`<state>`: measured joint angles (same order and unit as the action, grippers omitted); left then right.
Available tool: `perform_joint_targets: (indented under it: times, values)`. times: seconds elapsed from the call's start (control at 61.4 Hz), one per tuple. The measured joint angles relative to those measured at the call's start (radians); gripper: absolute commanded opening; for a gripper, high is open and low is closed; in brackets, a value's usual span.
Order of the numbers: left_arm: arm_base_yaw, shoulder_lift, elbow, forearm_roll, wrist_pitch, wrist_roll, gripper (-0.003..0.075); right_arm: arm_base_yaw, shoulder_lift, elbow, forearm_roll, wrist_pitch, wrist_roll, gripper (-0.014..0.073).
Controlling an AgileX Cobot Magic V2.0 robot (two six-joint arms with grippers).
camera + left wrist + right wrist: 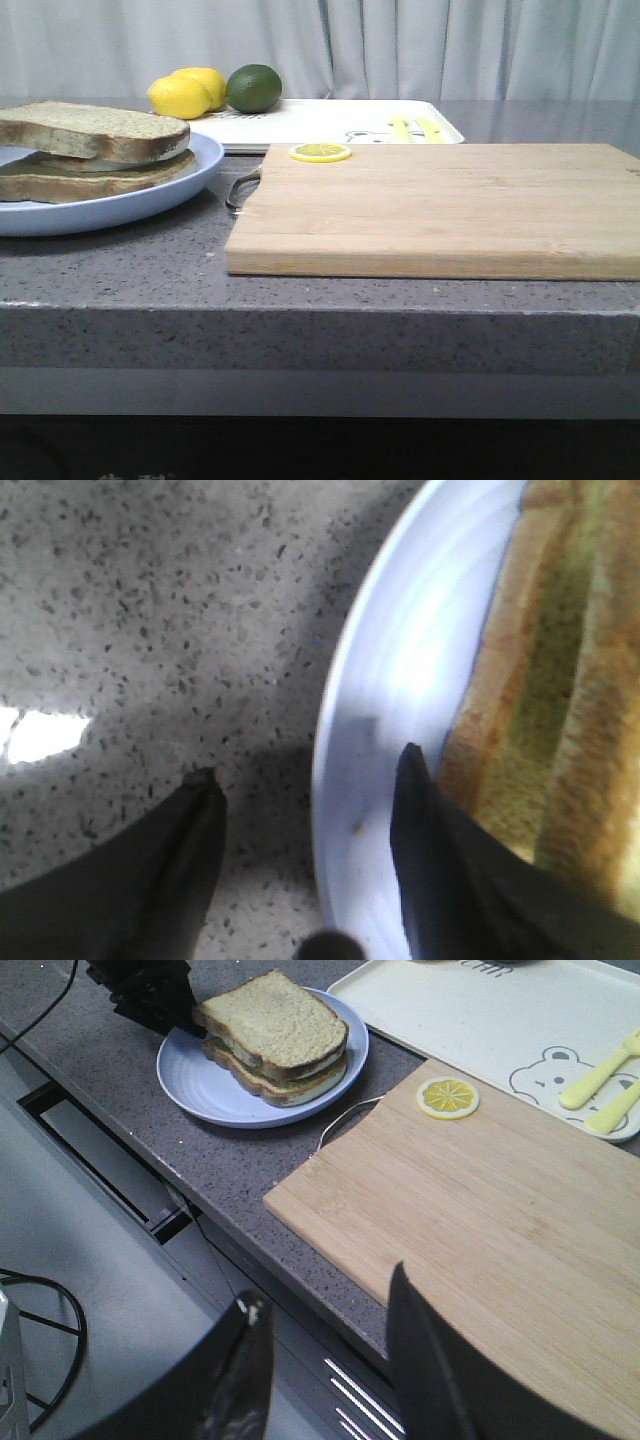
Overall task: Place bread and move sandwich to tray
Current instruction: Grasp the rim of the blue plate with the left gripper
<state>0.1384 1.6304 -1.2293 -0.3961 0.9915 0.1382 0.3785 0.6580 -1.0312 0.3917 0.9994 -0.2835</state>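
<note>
The sandwich [95,150] lies on a round pale blue plate [150,200] at the left. It has two brown-crusted slices with white egg between them. Its top slice is the plain speckled bread; no separate slice shows. My left gripper [308,763] is open, with the plate's rim [340,730] between its jaws and one finger beside the sandwich [560,730]. The right wrist view shows the left gripper [150,995] at the plate's [200,1090] far side. My right gripper [325,1288] is open and empty over the counter's front edge. The white tray [300,125] lies at the back.
A wooden cutting board [430,210] with a wire handle [240,190] fills the middle and right, with a lemon slice [320,152] on its back corner. Two lemons [185,92] and a lime [254,88] sit at the tray's left end. Yellow cutlery [415,128] lies on its right.
</note>
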Motion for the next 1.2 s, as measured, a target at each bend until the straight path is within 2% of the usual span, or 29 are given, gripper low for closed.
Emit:
perform_joint_targets:
  times: [0.081, 0.342, 0.488, 1.009, 1.205]
  values:
    - [0.0, 0.016, 0.0, -0.002, -0.006, 0.002, 0.0331, 0.0, 0.0, 0.0, 0.0, 0.0, 0.001, 0.0311]
    - [0.0, 0.02, -0.002, -0.019, -0.018, 0.002, 0.0073, 0.0, 0.0, 0.0, 0.0, 0.0, 0.001, 0.0311]
    - [0.0, 0.02, -0.002, -0.025, -0.028, 0.002, -0.0018, 0.0, -0.001, 0.0, 0.0, 0.0, 0.001, 0.0311]
    - [0.004, 0.0, -0.058, -0.135, -0.027, 0.052, -0.002, 0.0, -0.001, 0.0, 0.0, 0.0, 0.001, 0.0311]
    - [-0.002, 0.0, -0.131, -0.255, -0.027, 0.114, -0.002, 0.0, -0.001, 0.0, 0.0, 0.0, 0.001, 0.0311]
